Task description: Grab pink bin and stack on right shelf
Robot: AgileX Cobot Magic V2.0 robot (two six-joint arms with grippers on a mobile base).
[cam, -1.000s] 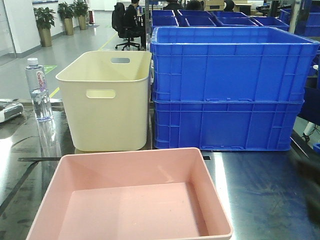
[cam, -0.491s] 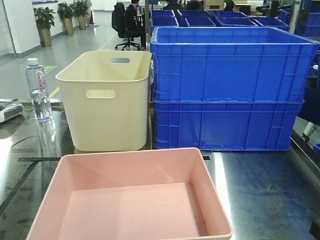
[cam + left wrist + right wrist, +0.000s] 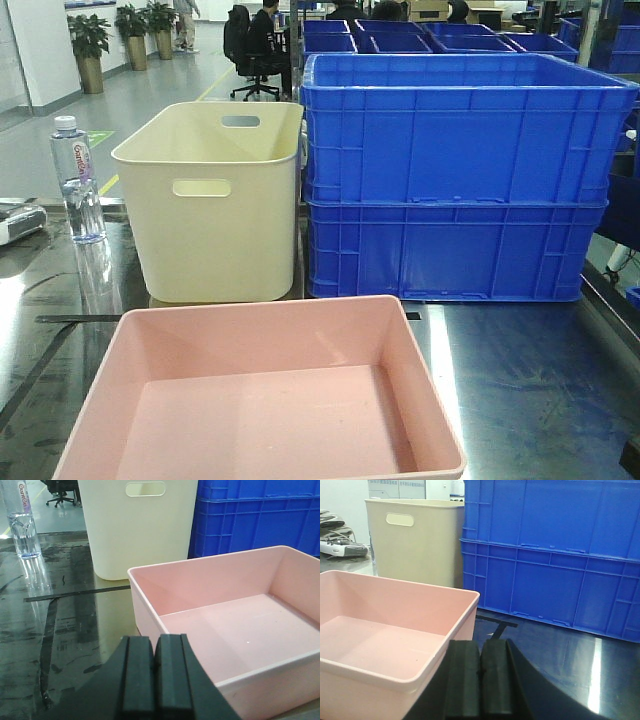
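Observation:
The pink bin (image 3: pixel 270 400) sits empty and level on the dark, glossy, scuffed top of the right shelf (image 3: pixel 530 380), in front of the taller bins. In the left wrist view the bin (image 3: pixel 235 630) fills the right half, and my left gripper (image 3: pixel 155 639) hangs shut and empty just outside its near left wall, over the shelf top (image 3: pixel 65 620). From the right wrist the bin (image 3: pixel 380 630) lies to the left. My right gripper (image 3: pixel 480 645) is shut on nothing, just off the bin's right wall, above the shelf top (image 3: pixel 560 650).
A tall cream bin (image 3: pixel 215 220) with handle cutouts stands behind the pink bin. Two stacked blue crates (image 3: pixel 460 170) stand to its right. A water bottle (image 3: pixel 77 180) and a grey device (image 3: pixel 15 220) sit at the left. People and plants are far behind.
A dark blur of the right arm at the right edge has dropped toward the bottom right corner. The pink bin has not moved.

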